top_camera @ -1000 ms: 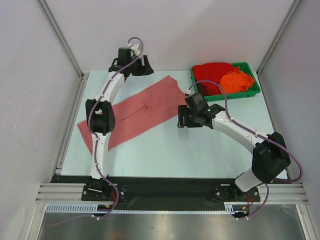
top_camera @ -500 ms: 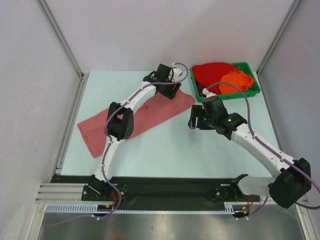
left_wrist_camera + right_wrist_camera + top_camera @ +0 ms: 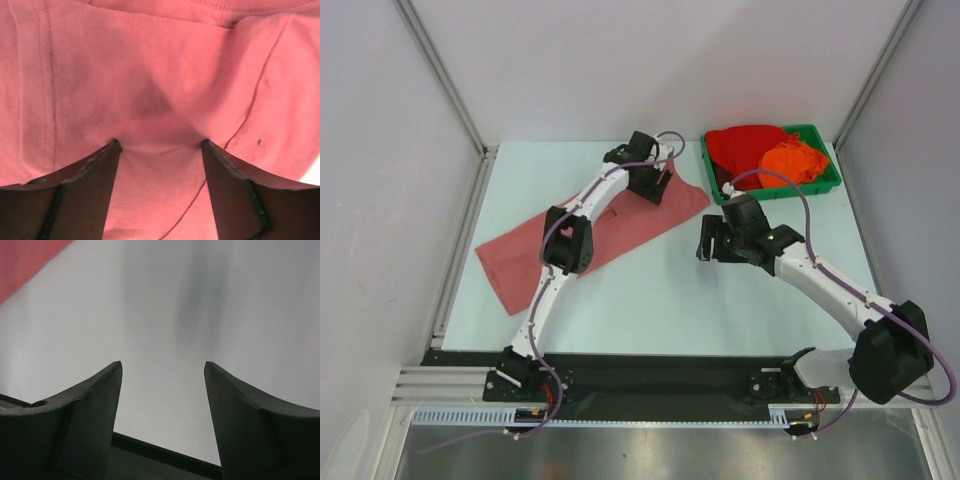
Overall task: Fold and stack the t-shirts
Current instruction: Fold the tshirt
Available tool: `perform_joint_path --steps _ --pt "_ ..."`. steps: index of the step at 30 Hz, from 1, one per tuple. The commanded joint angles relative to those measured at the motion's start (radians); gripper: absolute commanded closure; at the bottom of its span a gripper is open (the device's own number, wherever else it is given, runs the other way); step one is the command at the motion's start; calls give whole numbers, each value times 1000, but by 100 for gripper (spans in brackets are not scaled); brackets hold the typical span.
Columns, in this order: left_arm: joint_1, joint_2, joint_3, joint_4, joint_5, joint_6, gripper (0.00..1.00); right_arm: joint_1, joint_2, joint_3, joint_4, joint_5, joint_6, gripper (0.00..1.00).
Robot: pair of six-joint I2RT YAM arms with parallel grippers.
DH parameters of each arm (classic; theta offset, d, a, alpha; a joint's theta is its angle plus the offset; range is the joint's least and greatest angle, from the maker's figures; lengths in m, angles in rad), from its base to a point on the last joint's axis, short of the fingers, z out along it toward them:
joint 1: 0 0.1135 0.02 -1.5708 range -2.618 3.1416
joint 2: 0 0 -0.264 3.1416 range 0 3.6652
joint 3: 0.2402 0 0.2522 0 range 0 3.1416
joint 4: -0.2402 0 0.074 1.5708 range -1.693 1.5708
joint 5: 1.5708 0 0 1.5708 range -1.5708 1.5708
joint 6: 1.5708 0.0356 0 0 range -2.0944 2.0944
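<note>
Noting: left gripper jaws wide, empty, tips at salmon t-shirt; right gripper wide, empty. Cloth likely limp, light; pinch hem edge.

left tool: moved right onto salmon shirt | right tool: shifted right

- The left arm rises from its base at the lower left of the top view and slants up and to the right, its dark elbow joint near mid-left and its wrist at upper centre.
- The left gripper points downward; in its wrist view, the left gripper shows both dark fingers spread well apart with nothing between them.
- The right arm runs from the lower right up and leftward toward the centre, its elbow at far lower right.
- The right gripper faces left; from its own wrist, the right gripper has its fingers wide apart and holds nothing.
</note>
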Motion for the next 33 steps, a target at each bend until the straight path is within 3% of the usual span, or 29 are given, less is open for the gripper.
perform_joint_path --steps 1,6,12,19,26,33 --pt "109 78 108 -61 64 -88 25 -2 55 50 49 -14 -17 28" --pt "209 80 100 -24 250 -235 27 12 174 102 108 -52 -25 28" --pt "324 77 104 39 332 -363 35 115 413 274 171 -77 -53 28" --pt "370 -104 32 191 386 -373 25 196 648 473 319 -195 -56 29" --pt "421 -397 -70 162 296 -406 16 305 876 706 427 -341 -48 33" --pt "448 -829 -359 107 10 -393 10 480 1077 1022 309 -134 -252 24"
